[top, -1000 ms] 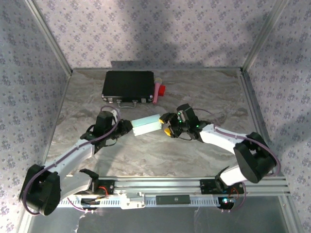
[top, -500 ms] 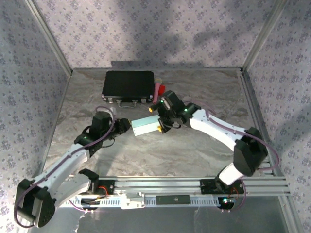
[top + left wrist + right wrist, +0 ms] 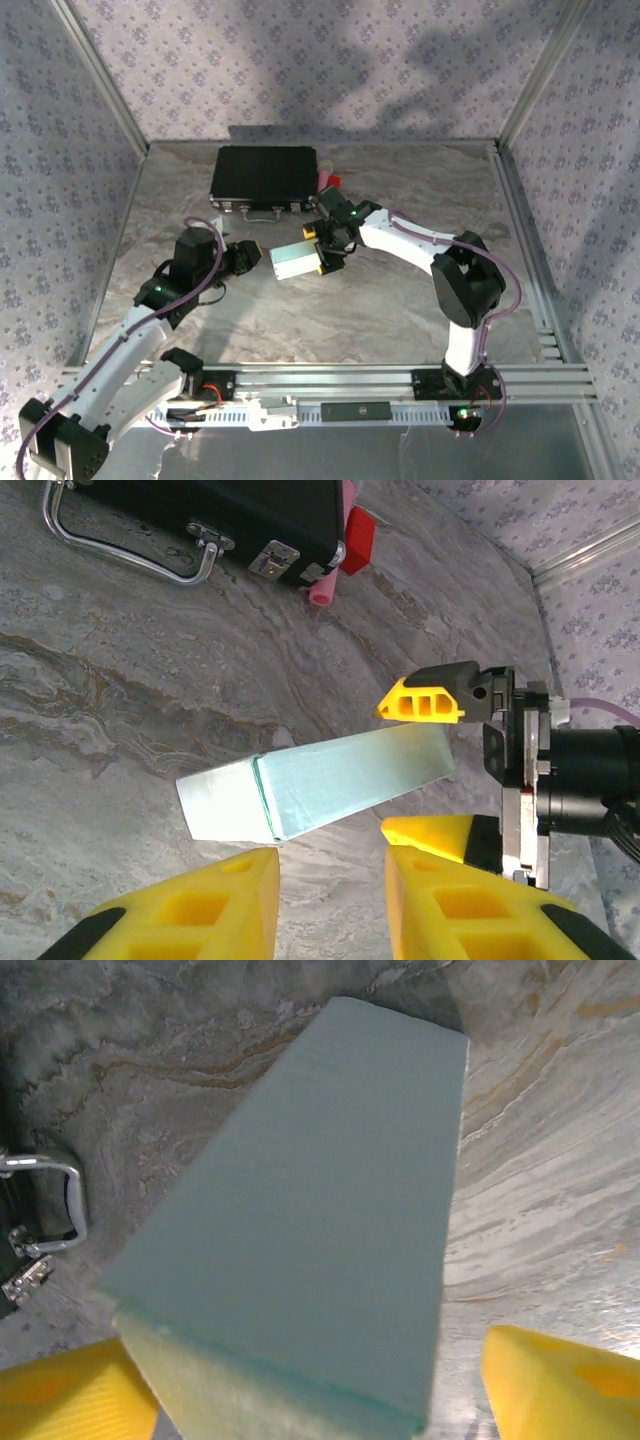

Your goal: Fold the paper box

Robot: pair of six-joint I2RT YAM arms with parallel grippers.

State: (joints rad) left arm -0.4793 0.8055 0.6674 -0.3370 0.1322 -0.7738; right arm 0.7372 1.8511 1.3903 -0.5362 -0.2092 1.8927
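One pale light-blue rectangular paper box sits near the middle of the grey marble-patterned tabletop, folded into a long slim block. We count one box, one black rectangular case with a metal handle at the far side, one pink cylinder and one small red piece at the case's right end, and two grippers.

From above, the box's long axis runs left to right, slightly slanted, with the right end a little farther from the arm bases than the left. Its left end points at the left gripper and its right end at the right gripper.

In the left wrist view the box shows a seam across it near its left end. The left gripper is partly open with nothing between its yellow fingers. The box lies just beyond them, apart.

The right gripper stands wide open around the box's right end, one yellow finger at the far edge and the other on the near side. In the right wrist view the box lies between the fingers of that gripper, with a clear gap to the right finger, so it is not clamped.
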